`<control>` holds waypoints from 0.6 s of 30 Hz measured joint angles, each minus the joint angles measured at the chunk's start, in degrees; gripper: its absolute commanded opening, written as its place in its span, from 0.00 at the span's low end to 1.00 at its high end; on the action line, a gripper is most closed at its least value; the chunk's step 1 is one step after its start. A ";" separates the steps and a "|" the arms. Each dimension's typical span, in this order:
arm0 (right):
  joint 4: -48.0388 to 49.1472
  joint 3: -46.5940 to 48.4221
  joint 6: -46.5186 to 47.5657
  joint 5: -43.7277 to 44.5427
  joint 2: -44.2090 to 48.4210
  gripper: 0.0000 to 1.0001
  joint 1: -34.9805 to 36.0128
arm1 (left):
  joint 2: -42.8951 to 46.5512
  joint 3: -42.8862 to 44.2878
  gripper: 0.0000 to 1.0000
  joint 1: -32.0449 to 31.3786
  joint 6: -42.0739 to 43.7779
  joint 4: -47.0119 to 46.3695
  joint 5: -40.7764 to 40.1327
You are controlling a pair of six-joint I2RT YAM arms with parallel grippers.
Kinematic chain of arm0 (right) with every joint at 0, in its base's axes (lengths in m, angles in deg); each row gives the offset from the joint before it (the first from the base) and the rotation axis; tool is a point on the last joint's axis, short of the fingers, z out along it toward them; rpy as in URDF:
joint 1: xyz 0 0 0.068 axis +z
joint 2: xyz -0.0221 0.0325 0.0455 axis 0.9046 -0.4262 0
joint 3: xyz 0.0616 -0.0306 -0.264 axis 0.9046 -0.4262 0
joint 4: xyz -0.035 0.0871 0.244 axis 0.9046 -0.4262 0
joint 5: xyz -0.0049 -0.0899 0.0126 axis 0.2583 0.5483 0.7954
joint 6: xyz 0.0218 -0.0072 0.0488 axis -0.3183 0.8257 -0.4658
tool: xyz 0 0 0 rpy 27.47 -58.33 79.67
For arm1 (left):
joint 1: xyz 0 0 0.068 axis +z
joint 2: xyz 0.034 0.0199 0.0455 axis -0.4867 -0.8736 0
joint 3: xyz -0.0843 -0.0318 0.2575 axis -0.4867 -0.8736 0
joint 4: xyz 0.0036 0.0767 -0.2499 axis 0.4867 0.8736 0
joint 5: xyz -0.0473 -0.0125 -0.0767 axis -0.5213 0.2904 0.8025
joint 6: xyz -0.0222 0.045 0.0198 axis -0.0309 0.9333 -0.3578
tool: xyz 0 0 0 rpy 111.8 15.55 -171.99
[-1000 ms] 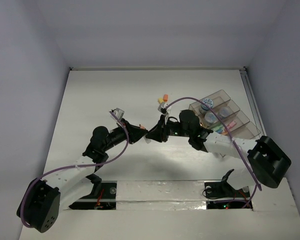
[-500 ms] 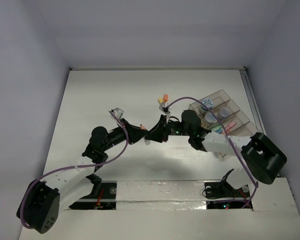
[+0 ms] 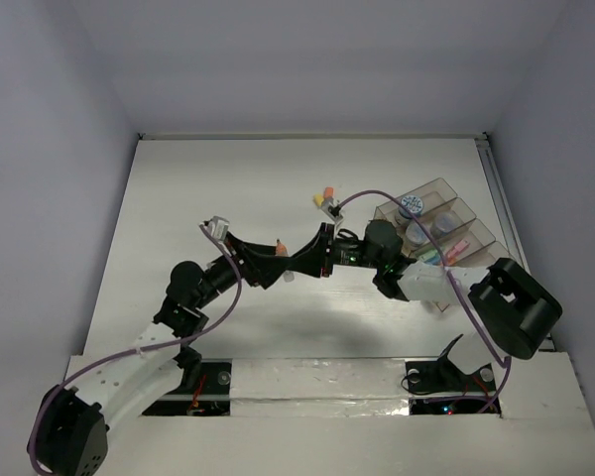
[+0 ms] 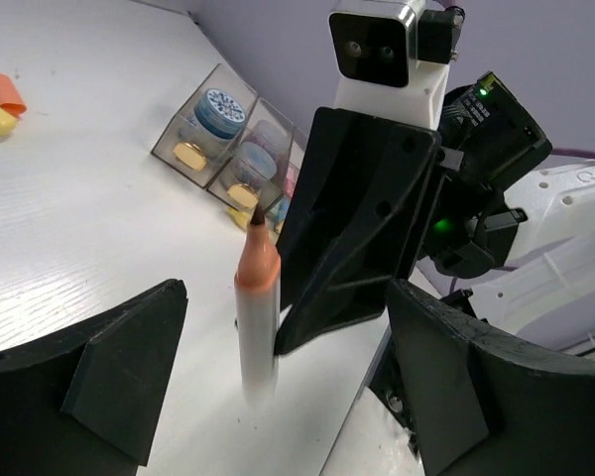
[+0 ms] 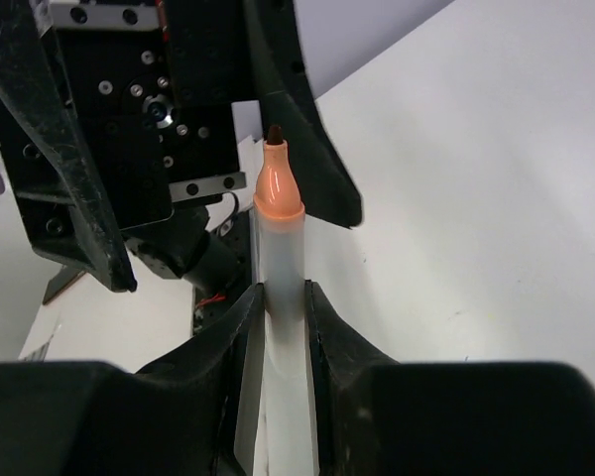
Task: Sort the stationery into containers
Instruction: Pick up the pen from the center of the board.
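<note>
pen: orange-necked marker (image 4: 256,297), dark nib bare, white barrel; mid-table, held up between the two arms.
right gripper (image 5: 279,302): pinched tight on the white barrel, just below the orange neck.
left gripper (image 4: 283,296): fingers spread wide, one each side of the pen; neither touches it as far as the left wrist view shows.
pen axis: roughly upright, slightly tilted, nib up; lower end is blurred, can't tell if it touches the table.
tray: smoky clear tray (image 3: 438,190) at the right of the table, well apart from the pen; blue-white tub (image 4: 221,104) in its far compartment, coloured pens in a nearer one.
loose bits: small orange and yellow pieces (image 3: 325,195) on the table, just far of the two grippers.
key relation: pen sits in the right fingers and the tray lies to the right of it, on that arm's own side, so the right arm is the nearer one for the drop.
next, my guess: right arm carries the pen right and lays the barrel over to fit a pen compartment lengthwise.
risk: the left fingers flank the pen, so a sideways swing could clip one; the bare nib could mark whatever it brushes.
</note>
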 measured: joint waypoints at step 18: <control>4.81 1.16 -11.89 3.15 -5.16 0.00 -2.78 | 2.16 -7.74 0.49 0.00 -0.87 0.15 -0.24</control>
